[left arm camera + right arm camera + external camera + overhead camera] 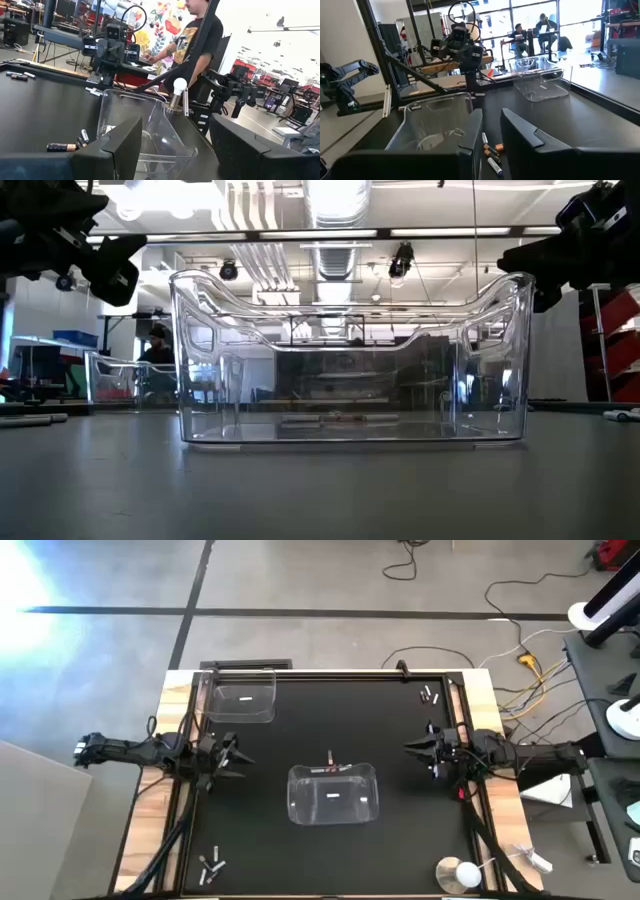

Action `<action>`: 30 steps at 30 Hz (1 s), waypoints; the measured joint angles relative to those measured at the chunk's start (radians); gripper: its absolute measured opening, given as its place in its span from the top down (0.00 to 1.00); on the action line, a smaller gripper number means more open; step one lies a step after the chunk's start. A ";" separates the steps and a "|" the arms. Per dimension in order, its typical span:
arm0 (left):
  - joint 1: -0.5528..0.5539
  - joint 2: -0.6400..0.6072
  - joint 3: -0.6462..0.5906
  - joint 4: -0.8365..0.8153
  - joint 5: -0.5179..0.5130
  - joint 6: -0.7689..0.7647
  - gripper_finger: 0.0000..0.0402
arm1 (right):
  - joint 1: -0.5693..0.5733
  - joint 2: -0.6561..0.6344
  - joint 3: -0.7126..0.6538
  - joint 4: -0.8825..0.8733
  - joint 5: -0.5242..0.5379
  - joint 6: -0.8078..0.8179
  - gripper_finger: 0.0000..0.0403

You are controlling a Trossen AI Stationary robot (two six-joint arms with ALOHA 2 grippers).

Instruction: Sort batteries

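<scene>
A clear plastic bin [332,794] sits mid-way on the black tabletop [380,730]. A few small batteries, silvery and dark with copper ends [333,769], lie just behind the bin. The left gripper [234,757] hangs beside the bin's left, fingers spread, empty. The right gripper [418,749] hangs to the bin's right, fingers nearly together, holding nothing.

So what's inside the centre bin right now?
The centre bin holds a white label or battery lying flat; which it is cannot be told. A few batteries lie just outside its far wall. The rest of its floor is empty.
</scene>
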 joint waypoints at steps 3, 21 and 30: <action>0.000 0.000 0.000 0.000 0.000 0.000 0.48 | 0.000 0.000 0.000 0.000 0.000 0.000 0.84; 0.000 0.000 0.000 0.000 0.000 0.000 0.48 | 0.000 0.000 0.000 0.000 0.000 0.000 0.77; 0.000 0.000 0.000 0.000 0.000 0.000 0.48 | 0.000 0.000 0.000 0.000 0.000 0.000 0.83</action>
